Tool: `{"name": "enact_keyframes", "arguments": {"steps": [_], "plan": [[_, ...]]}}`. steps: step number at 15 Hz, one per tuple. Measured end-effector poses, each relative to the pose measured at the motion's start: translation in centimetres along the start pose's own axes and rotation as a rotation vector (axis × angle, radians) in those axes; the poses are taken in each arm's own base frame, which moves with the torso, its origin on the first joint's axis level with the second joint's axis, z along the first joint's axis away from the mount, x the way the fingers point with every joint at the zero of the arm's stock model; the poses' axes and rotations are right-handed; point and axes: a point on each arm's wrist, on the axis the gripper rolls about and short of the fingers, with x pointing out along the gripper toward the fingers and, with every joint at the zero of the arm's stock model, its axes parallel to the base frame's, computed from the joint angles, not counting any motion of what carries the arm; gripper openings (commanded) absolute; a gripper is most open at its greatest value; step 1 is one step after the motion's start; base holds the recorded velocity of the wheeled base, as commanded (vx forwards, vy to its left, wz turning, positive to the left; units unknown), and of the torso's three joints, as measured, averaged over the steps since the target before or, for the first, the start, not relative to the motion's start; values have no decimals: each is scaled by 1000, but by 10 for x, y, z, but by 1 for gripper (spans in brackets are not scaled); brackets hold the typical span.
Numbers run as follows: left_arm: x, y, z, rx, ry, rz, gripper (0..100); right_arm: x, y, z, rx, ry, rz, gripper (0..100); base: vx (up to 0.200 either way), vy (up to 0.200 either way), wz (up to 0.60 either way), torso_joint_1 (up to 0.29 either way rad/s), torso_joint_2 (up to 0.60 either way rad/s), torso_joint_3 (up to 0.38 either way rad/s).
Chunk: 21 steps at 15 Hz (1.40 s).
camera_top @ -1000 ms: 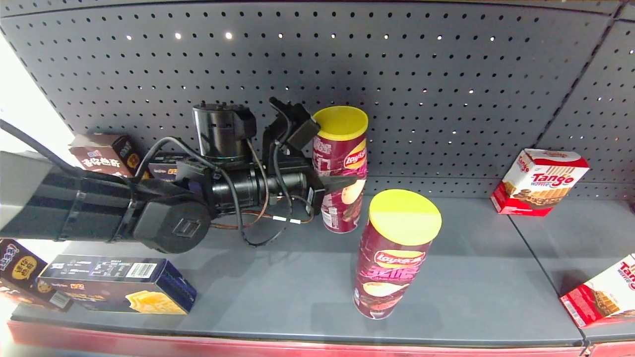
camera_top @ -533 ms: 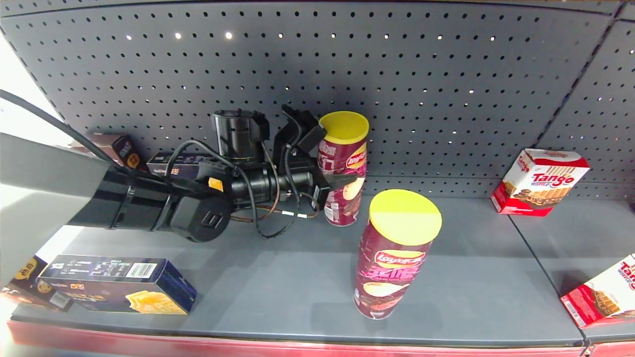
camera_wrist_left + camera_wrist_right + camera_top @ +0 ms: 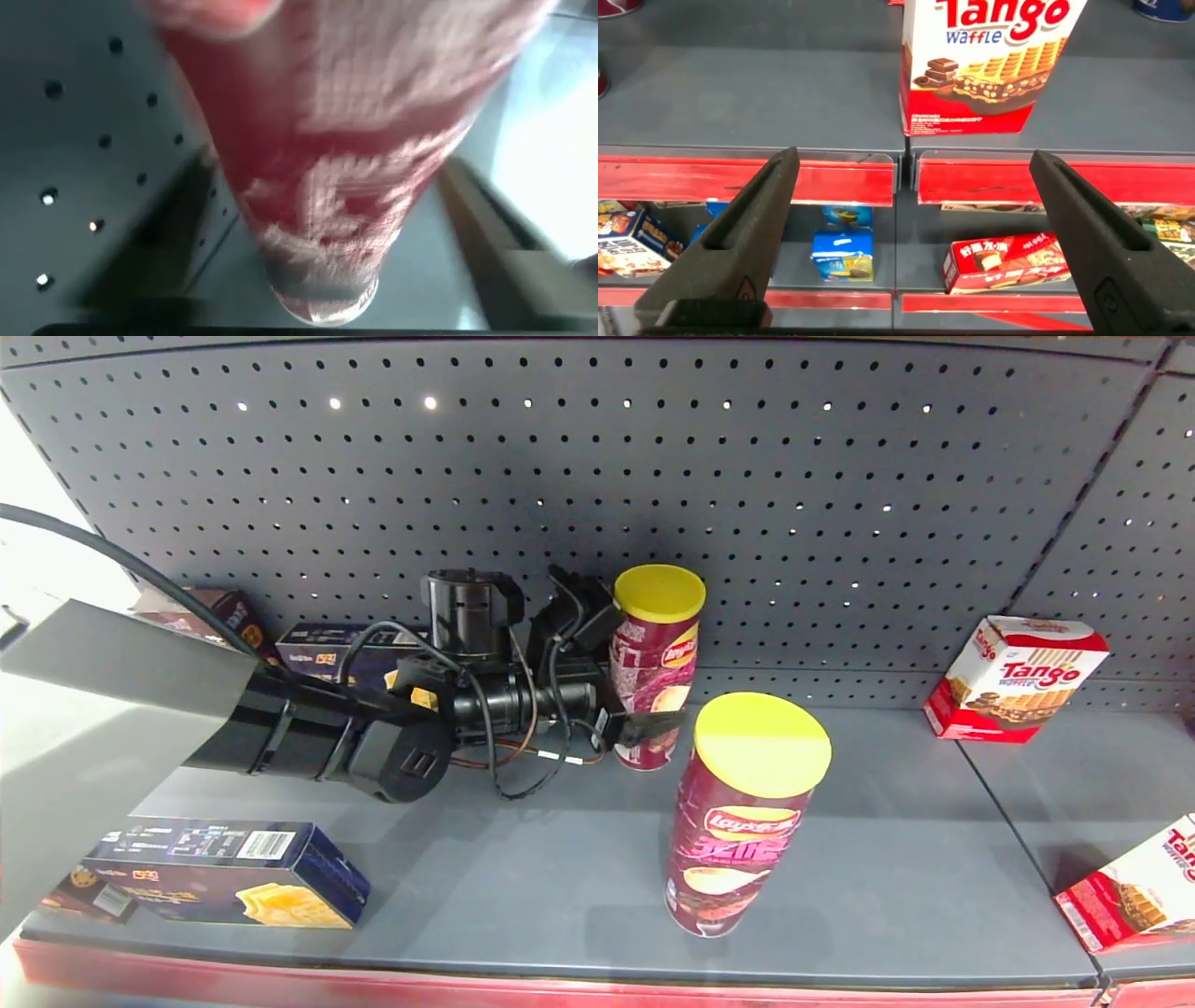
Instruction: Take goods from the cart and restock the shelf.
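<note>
left hand [image 3: 652,714] opening around rear can [image 3: 659,625], upright at the back of the shelf [image 3: 896,859], by the pegboard [image 3: 747,476], apart from front can [image 3: 738,821]. seat base flat, finish opening evenly and withdraw level to avoid tipping. right hand [image 3: 913,159] wide open, empty.

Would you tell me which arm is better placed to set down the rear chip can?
Left: the left gripper is opening around that can; the right gripper is open elsewhere, facing a waffle box.
</note>
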Motion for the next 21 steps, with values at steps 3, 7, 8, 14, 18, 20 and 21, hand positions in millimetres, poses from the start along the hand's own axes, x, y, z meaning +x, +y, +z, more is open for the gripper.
{"name": "enact_keyframes", "arguments": {"steps": [3, 7, 8, 14, 18, 20, 21], "plan": [[-14, -6, -5, -21, 34, 1, 100, 0, 0, 0, 0, 0, 0, 100, 0, 0, 0, 0, 0, 0], [-44, -23, -14, -63, 190, 164, 100, 0, 0, 0, 0, 0, 0, 100, 0, 0, 0, 0, 0, 0], [-48, -23, -11, -62, 192, 182, 100, 0, 0, 0, 0, 0, 0, 100, 0, 0, 0, 0, 0, 0], [-55, -15, 10, -32, 189, 352, 100, 0, 0, 0, 0, 0, 0, 100, 0, 0, 0, 0, 0, 0], [-52, -9, 19, -67, 168, 426, 100, 0, 0, 0, 0, 0, 0, 100, 0, 0, 0, 0, 0, 0], [-49, -5, 21, -70, 166, 456, 100, 0, 0, 0, 0, 0, 0, 100, 0, 0, 0, 0, 0, 0], [-48, -2, 23, -67, 163, 480, 100, 0, 0, 0, 0, 0, 0, 100, 0, 0, 0, 0, 0, 0]]}}
